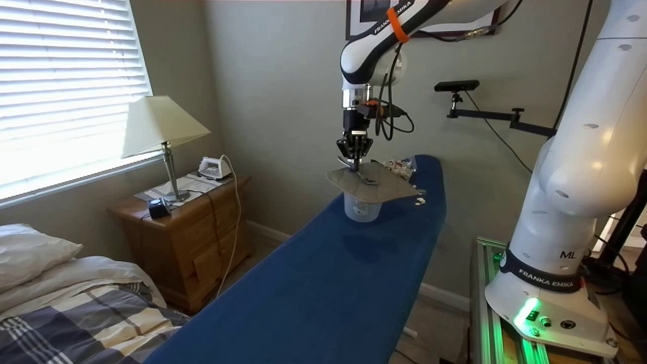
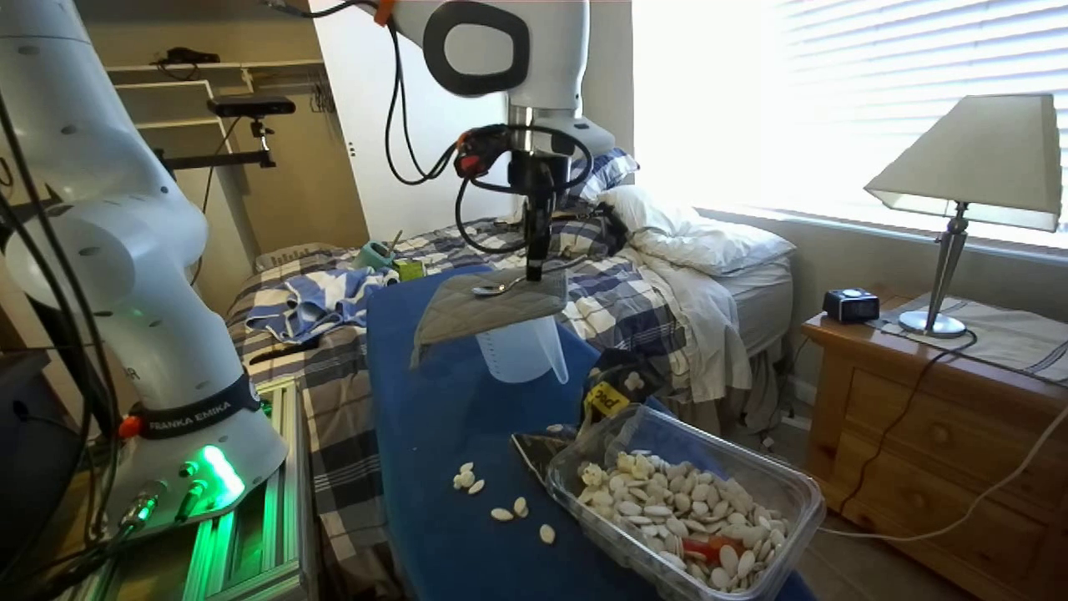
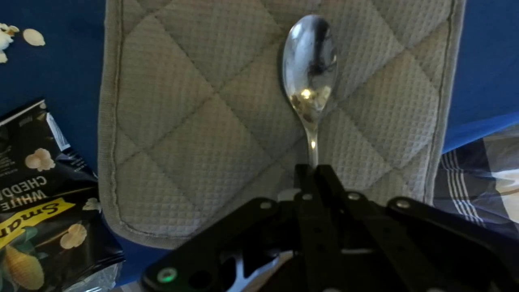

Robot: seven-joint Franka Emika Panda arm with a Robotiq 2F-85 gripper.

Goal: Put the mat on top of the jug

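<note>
The gripper point(image 3: 313, 171) was clenched on the handle of one spoon point(image 3: 310, 67), just above the mat point(image 2: 492, 309). This mat, also one only, lay across the top of one jug point(image 1: 362, 209) (in both exterior views it overhung), so the asked placing looked complete; only withdrawing the gripper, I judged, was left.

The white Franka Emika arm point(image 1: 589, 172) (it wears an orange band point(image 1: 398, 25) up high) reaches over, and its wrist point(image 1: 357, 97) hangs straight down. The black gripper point(image 3: 313, 172) points down too, its jaws pinched close together. A bright green light point(image 1: 526, 312) shines low on the arm's wide base point(image 1: 589, 328).
</note>
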